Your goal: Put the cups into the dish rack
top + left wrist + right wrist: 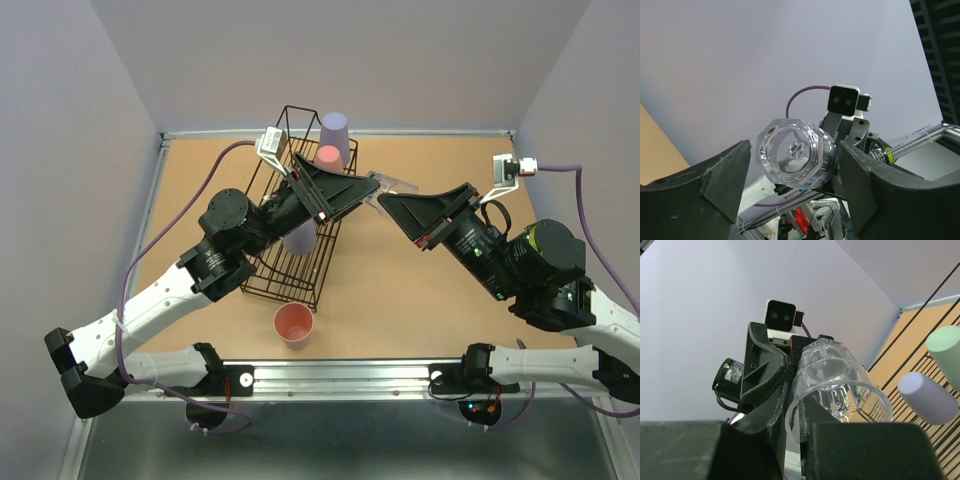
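Observation:
The clear cup (pixel 397 184) hangs in the air between my two grippers, right of the black wire dish rack (pixel 262 292). My right gripper (pixel 385 203) is shut on its rim wall, the cup's mouth facing it in the right wrist view (pixel 840 385). My left gripper (pixel 368 185) is open, its fingers either side of the cup's base (pixel 795 152); a gap shows at the left finger (pixel 725 175). In the rack are two lavender cups (pixel 334 130) (pixel 298 238) and a salmon-pink cup (pixel 328 157). A mint green cup (pixel 945 352) shows by the rack bars.
A second salmon-pink cup (pixel 294 325) stands upright on the brown table, just in front of the rack's near end. The left arm (pixel 225 240) lies across the rack. A metal rail (pixel 340 375) runs along the table's near edge.

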Controlling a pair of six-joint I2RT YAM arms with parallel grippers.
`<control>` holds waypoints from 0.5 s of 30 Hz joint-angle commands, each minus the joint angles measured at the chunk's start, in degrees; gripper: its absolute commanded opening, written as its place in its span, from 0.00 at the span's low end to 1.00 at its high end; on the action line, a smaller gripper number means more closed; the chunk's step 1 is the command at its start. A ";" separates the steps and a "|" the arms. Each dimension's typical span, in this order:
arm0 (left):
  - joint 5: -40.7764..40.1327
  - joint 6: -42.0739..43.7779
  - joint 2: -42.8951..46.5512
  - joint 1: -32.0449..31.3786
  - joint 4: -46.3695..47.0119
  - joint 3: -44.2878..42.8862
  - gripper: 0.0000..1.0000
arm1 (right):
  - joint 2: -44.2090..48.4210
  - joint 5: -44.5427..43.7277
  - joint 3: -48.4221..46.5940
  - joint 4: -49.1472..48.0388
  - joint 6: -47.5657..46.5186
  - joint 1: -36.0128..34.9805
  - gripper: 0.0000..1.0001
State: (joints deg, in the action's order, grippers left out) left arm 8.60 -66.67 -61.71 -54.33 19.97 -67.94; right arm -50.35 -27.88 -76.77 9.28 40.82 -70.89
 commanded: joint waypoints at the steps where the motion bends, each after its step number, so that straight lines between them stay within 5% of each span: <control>1: 1.07 0.32 1.15 -0.34 4.91 -0.44 0.75 | 0.25 0.90 1.45 -5.32 0.75 -0.12 0.00; 10: 1.16 0.49 1.51 -0.34 5.26 -0.17 0.44 | 0.16 2.04 3.30 -6.90 2.16 -0.03 0.00; 15: 0.10 0.84 2.38 -0.34 5.26 0.62 0.08 | 0.95 2.04 4.52 -6.91 2.42 -0.12 0.00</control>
State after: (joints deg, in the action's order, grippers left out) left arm 8.27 -66.89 -61.63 -54.28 20.95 -67.90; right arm -50.11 -27.03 -74.00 4.86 42.28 -70.89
